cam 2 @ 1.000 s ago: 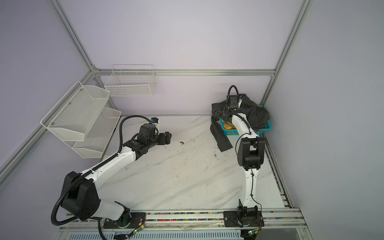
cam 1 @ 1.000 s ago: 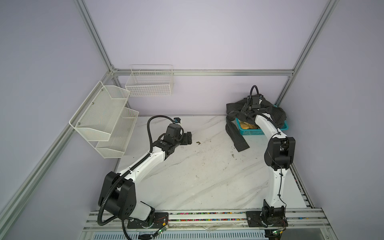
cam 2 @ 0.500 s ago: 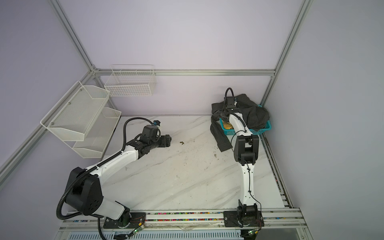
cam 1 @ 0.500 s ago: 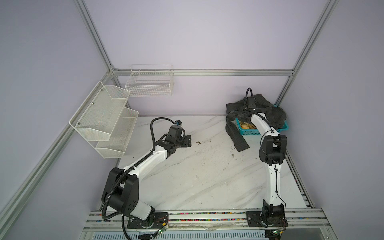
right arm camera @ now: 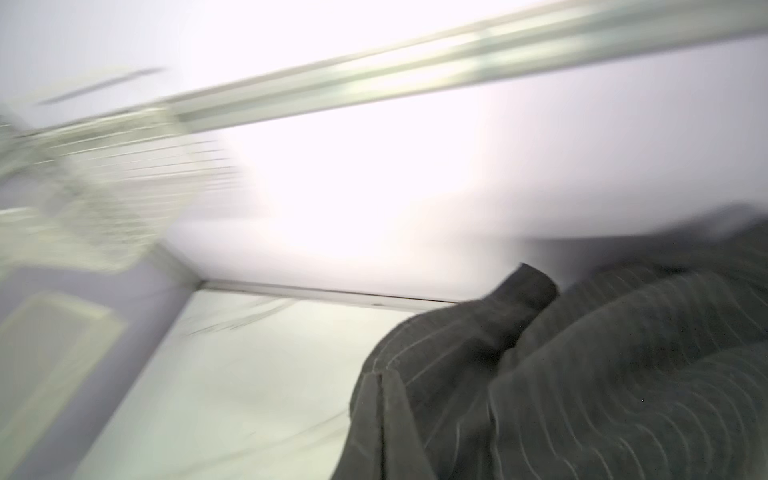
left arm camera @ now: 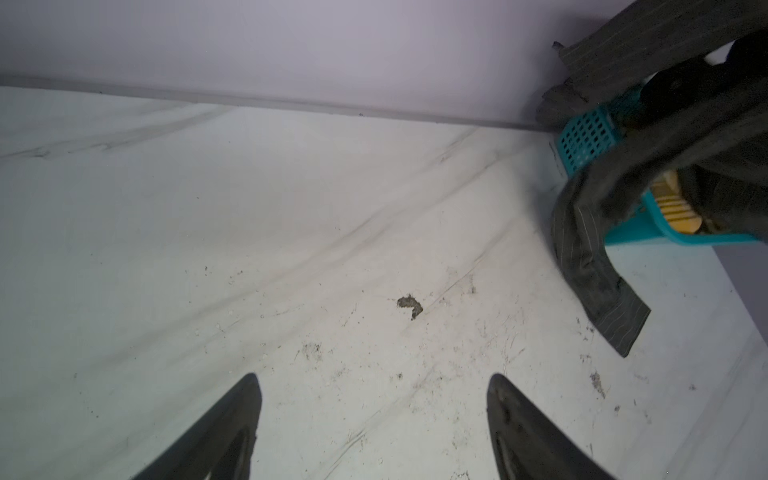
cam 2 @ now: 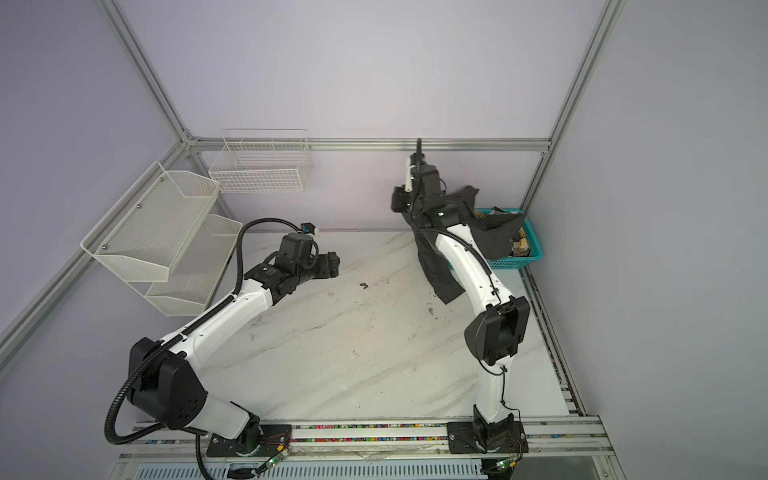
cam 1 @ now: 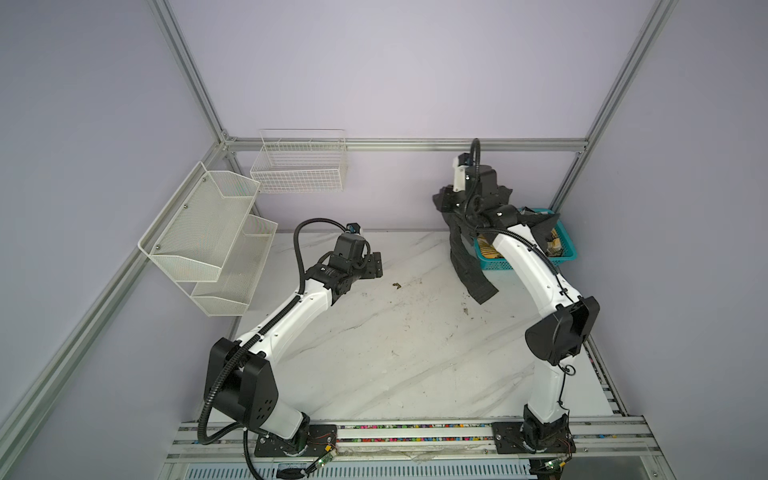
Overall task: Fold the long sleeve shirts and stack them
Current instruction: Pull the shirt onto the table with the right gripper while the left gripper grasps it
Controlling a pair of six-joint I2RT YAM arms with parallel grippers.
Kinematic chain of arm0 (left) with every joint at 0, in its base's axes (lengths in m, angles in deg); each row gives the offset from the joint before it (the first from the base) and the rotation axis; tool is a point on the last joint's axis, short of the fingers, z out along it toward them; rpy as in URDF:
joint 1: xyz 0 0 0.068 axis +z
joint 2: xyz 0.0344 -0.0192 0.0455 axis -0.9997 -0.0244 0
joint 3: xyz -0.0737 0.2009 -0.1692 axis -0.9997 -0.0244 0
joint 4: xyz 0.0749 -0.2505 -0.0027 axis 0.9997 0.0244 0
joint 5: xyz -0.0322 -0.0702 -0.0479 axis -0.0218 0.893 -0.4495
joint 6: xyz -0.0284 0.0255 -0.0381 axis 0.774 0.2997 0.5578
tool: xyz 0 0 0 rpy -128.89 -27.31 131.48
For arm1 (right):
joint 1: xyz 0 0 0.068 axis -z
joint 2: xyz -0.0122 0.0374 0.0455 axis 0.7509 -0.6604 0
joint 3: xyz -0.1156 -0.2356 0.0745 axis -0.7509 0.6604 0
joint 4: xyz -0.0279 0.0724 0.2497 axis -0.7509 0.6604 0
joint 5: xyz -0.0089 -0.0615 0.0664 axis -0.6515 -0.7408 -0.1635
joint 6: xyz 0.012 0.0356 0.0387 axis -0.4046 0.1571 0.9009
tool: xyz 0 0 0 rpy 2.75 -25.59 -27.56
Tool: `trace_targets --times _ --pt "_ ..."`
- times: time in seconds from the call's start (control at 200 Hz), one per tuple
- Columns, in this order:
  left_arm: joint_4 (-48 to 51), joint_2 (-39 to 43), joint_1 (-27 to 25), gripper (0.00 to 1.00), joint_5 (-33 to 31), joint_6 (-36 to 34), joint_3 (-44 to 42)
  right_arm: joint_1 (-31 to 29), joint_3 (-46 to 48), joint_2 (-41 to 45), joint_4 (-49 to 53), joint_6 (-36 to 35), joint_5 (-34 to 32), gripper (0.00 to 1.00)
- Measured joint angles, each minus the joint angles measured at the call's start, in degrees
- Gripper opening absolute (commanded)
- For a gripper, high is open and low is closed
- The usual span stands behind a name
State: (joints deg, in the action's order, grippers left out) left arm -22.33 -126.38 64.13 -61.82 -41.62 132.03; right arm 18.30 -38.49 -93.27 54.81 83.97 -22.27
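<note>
Charcoal pinstriped shirt (cam 1: 469,266) is pinched by right gripper (cam 1: 445,203) above teal basket (cam 1: 536,261) at 2 o'clock; left gripper (left arm camera: 372,378) is held spread at 10 o'clock.

Soft light casts faint shadows in both top views; the left wrist view is sharp, the right wrist view motion-blurred, its wall (right arm camera: 374,187) glaring white behind the shirt (right arm camera: 602,374).

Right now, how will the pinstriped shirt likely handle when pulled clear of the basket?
Probably floppy: the charcoal pinstriped shirt hangs limp, one sleeve trailing down to the table. It may drag the teal basket, since folds drape over its rim.
</note>
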Motion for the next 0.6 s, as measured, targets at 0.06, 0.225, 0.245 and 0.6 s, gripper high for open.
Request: trace_targets --times 0.06,0.225,0.245,0.6 --pt "1.5 1.4 0.0 0.82 -3.0 0.4 2.7 -7.6 2.6 3.4 -1.3 -0.2 0.6 0.00" --pt "5.7 14.4 0.2 0.84 -14.3 3.8 3.5 -22.8 21.7 13.4 -5.9 2.8 0.6 0.03" --pt "5.7 16.2 0.4 0.84 -15.3 4.2 3.4 -23.5 24.3 14.3 -6.4 3.4 0.4 0.09" --pt "12.6 18.7 5.7 0.92 -9.9 10.7 -12.9 -28.5 57.6 17.6 -3.6 19.6 -7.3 0.73"
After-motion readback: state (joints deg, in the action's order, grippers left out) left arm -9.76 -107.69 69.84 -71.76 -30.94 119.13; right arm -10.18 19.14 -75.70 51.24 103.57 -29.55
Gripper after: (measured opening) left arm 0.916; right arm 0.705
